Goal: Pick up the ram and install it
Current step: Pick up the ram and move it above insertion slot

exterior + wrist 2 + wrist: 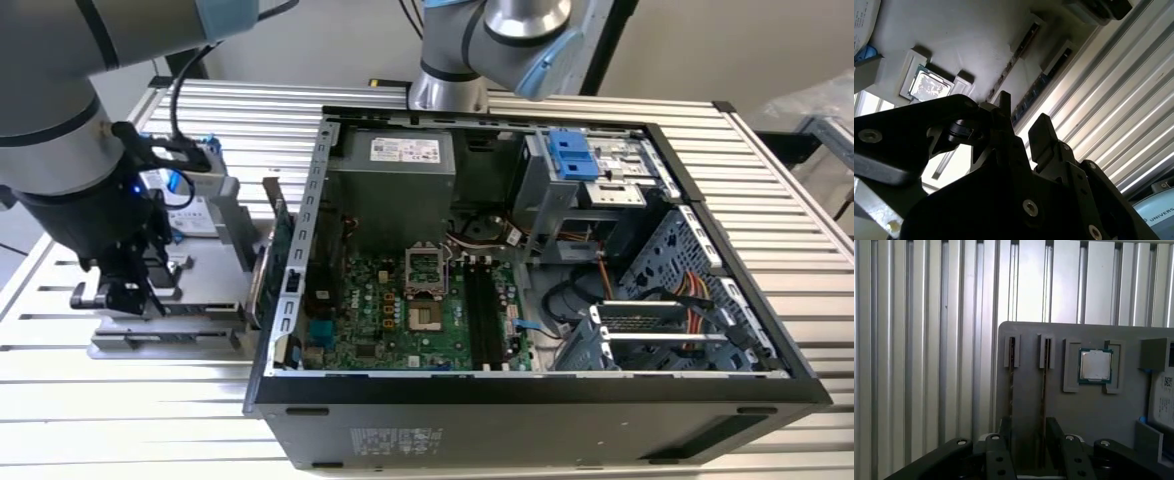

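I have the arm [60, 130] over at the exterior view's left, with the tool [127, 292] low over the grey parts holder [167, 338]. The holder lies flat on the tabletop [120, 425], a bed of ribbed aluminium slats running across the frame. A pale wall [314, 40] closes off the room behind it.

In the first wrist view I see one ram stick [1012, 372] and the other ram stick [1044, 382], each on edge in its own slot of the holder [1029, 340]. The square silver processor chip [1095, 365] sits in a pocket beside them. The tool [1029, 424] is released, its fingers [1005, 432] spread and gripping nothing. The gap between them is lined up near the sticks' near ends. I cannot tell whether a finger touches either stick.

The second wrist view shows the same spread tool [1024, 114] above a ram stick [1030, 96], with bright slats of tabletop [1114, 95] alongside.

The open computer case [534, 425] fills the middle of the exterior view. Its green motherboard [380, 315] is exposed, and the black memory slots [487, 310] lie well apart from the tool.
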Robot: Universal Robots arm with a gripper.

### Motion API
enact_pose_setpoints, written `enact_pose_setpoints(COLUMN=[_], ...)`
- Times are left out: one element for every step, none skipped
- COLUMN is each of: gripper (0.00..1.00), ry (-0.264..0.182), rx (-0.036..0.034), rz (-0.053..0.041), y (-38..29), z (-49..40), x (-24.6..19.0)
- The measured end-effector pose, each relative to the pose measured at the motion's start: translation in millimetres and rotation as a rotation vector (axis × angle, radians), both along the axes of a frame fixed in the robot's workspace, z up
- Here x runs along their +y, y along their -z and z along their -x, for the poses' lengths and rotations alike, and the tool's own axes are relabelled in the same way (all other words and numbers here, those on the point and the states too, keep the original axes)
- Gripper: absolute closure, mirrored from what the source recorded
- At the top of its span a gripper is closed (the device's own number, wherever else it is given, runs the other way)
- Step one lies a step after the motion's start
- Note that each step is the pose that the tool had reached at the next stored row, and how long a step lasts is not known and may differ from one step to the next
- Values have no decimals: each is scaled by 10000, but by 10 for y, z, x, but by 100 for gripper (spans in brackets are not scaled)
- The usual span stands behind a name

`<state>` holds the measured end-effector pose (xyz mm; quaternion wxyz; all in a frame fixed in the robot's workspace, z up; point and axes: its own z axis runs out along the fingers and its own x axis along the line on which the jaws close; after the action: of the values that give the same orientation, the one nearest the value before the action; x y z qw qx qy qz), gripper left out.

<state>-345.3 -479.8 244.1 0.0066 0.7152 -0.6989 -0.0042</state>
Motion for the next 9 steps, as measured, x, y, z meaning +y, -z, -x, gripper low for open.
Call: enact_pose_setpoints(gripper=[0,0,0,0,0,0,0,0,0], ry=[-5,-11,-17,-22,-24,-26,-27,-27,-26], rx=[0,0,-1,0,0,0,0,-1,-2], rz=[0,0,0,0,0,0,0,-1,-2], y=[6,11,16,20,24,27,31,37,38], z=[0,0,0,0,0,0,0,0,0], x=[-2,-6,-9,-13,-17,-23,-29,-33,-33])
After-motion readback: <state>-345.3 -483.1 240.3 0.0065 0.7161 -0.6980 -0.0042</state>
